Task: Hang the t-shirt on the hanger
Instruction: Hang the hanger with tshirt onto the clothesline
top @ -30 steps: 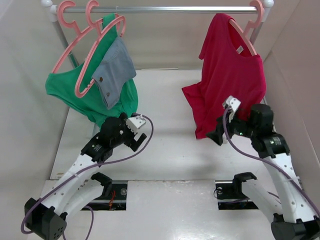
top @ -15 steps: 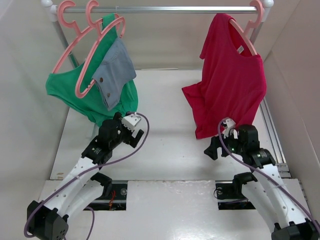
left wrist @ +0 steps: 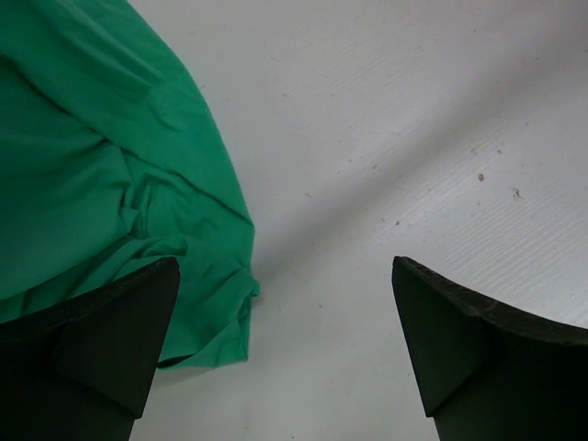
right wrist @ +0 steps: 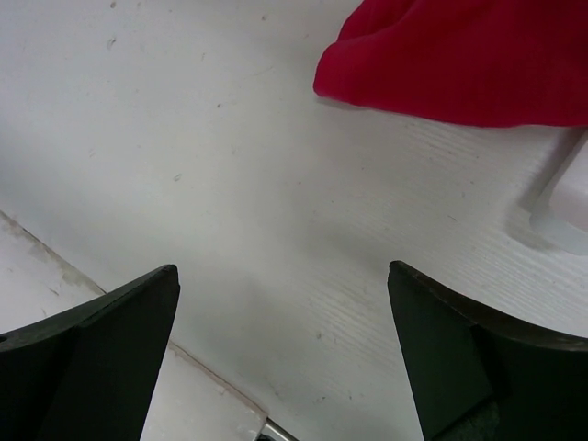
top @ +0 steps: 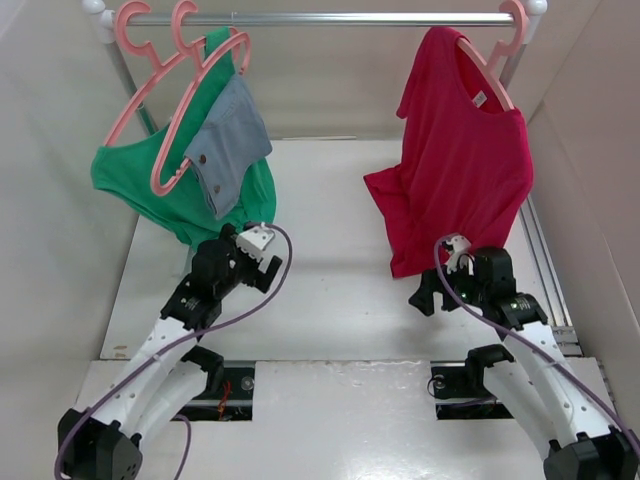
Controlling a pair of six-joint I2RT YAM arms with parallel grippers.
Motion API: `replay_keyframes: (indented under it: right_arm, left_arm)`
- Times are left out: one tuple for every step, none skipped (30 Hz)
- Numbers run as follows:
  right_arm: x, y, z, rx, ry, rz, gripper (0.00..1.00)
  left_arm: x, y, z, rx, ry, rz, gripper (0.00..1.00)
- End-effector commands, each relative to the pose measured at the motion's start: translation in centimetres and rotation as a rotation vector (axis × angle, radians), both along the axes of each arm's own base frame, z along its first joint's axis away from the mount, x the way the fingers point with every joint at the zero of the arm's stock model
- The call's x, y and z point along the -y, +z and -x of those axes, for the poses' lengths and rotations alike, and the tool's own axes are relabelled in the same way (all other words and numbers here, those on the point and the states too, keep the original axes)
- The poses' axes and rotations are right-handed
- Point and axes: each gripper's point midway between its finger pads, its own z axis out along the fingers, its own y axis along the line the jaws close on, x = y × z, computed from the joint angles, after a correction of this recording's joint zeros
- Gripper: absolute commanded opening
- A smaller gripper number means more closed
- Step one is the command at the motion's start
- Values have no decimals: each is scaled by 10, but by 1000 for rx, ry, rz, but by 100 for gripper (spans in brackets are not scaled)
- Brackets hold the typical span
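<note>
The red t-shirt (top: 460, 160) hangs on the pink hanger (top: 497, 62), whose hook is over the metal rail at the back right. Its lower hem drapes down to the table, and shows at the top of the right wrist view (right wrist: 459, 55). My right gripper (top: 428, 292) is open and empty, low over the table just in front of the shirt's hem. My left gripper (top: 255, 262) is open and empty, low over the table beside the green garment. Both wrist views show bare table between wide-open jaws.
The metal rail (top: 320, 18) spans the back. Two more pink hangers (top: 150, 70) at its left bear a green garment (top: 170, 190) and a blue denim piece (top: 228, 140). The green cloth (left wrist: 101, 175) lies against my left finger. White walls enclose the table.
My right arm has drawn back and down from the shirt's hem to low over the table. My left arm has also moved slightly. The shirt stays hanging.
</note>
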Motion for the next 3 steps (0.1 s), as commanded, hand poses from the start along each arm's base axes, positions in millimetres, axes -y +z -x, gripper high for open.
replay_keyframes:
  right_arm:
    - [-2,17,-13,78,-3,-9,99]
    - [-3,18,-15,86,-3,-11,99]
    - [-3,18,-15,87,-3,-11,99]
  left_arm:
    - [-2,17,-6,61,18,47,100]
    - [-2,17,-6,61,18,47,100]
    - [0,17,-5,60,9,50,100]
